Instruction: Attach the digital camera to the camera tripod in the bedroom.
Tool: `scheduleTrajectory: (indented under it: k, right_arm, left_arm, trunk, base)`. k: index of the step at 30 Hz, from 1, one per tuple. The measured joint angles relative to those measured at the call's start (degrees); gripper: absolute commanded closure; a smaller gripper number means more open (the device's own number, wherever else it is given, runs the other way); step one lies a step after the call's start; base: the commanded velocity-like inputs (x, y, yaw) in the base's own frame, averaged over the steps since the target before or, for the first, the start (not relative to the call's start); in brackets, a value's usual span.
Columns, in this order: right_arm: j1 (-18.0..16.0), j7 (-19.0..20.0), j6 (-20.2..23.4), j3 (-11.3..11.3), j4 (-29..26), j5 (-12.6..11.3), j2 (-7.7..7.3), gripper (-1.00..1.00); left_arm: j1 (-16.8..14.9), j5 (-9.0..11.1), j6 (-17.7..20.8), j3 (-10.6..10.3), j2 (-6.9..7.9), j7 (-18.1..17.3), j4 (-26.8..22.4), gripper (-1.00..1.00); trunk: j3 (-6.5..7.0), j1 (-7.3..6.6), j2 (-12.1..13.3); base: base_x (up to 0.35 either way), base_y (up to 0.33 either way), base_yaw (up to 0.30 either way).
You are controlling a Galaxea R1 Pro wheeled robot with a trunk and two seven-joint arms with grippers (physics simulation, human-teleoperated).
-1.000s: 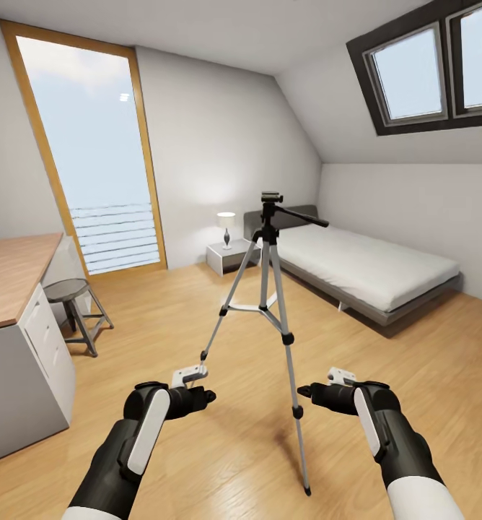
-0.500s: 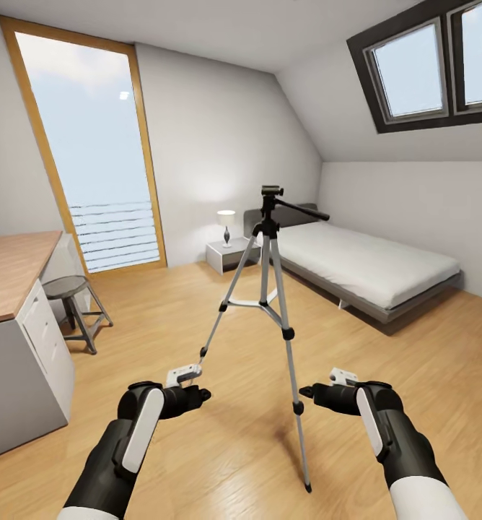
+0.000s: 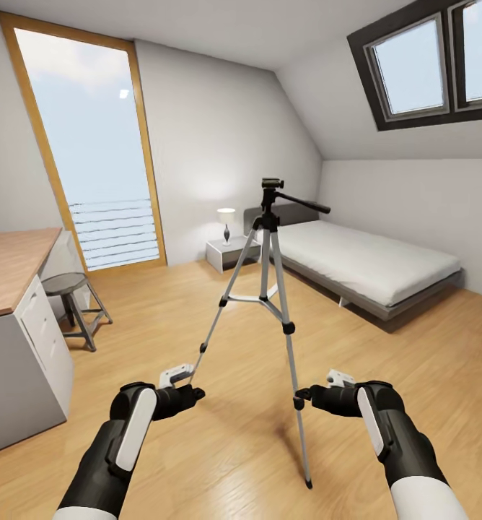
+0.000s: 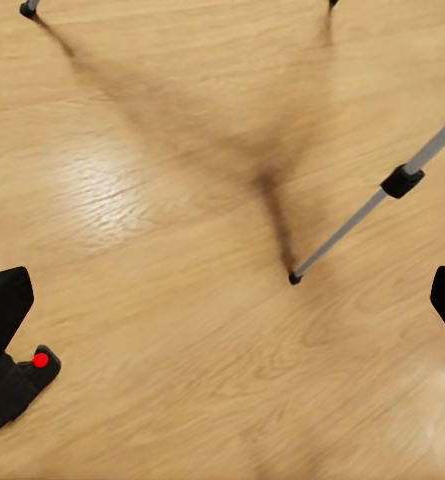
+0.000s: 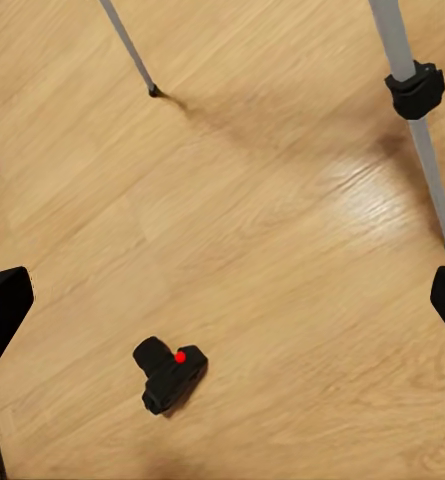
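Only camera [image 5: 169,375] red button, unlabelled

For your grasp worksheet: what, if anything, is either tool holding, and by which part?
Nothing. Both tools are open and empty; the camera lies on the floor, apart from them.

Both arms are glossy black with a long white panel along each forearm and white sleeves at the upper ends; the left gripper [image 3: 174,383] and right gripper [image 3: 326,386] have black bases and black fingers
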Motion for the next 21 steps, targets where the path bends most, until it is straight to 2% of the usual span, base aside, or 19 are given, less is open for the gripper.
scheduleTrajectory:
  k: [3,6,9,13,14,16,21]
  right_arm:
    - [0.00,0.24,0.04,0.04,-0.03,0.03,-0.01,-1.00]
    - [0.00,0.33,0.04,0.18,-0.08,0.08,-0.01,-1.00]
    - [0.00,0.40,0.05,0.29,-0.22,0.07,0.03,-1.00]
    - [0.00,0.45,0.09,0.33,-0.57,0.03,0.04,-1.00]
    - [0.00,0.46,0.11,0.33,-0.67,0.01,0.02,-1.00]
    - [0.00,0.49,0.13,0.28,-0.76,-0.01,0.01,-1.00]
    - [0.00,0.64,0.15,0.25,-0.80,-0.04,-0.01,-1.00]
  left_arm:
    - [0.00,0.00,-0.31,0.23,0.03,0.28,0.02,-1.00]
    - [0.00,-0.05,-1.83,1.51,0.05,0.49,-0.01,-1.00]
    - [0.00,-0.12,-4.23,4.46,0.06,0.60,-0.09,-1.00]
    - [0.00,-0.11,-6.23,9.57,0.06,0.63,-0.03,-1.00]
    - [0.01,-0.18,-6.69,11.61,0.08,0.63,0.03,-1.00]
    - [0.01,-0.14,-7.10,13.53,0.10,0.68,0.09,-1.00]
    - [0.01,-0.21,-7.31,14.87,0.13,0.71,0.12,-1.00]
  trunk:
    - [-0.54,0.66,-1.20]
    - [-1.08,1.32,-2.41]
    - [-1.62,1.98,-3.61]
    - [-2.33,2.86,-5.22]
    - [-2.51,3.08,-5.62]
    - [-2.87,3.52,-6.42]
    - [-3.77,4.61,-8.42]
  base:
    - [0.000,0.000,0.000]
    - [0.000,0.000,0.000]
    - [0.000,0.000,0.000]
    - [0.000,0.000,0.000]
    - [0.000,0.000,0.000]
    - [0.000,0.000,0.000]
    - [0.000,0.000,0.000]
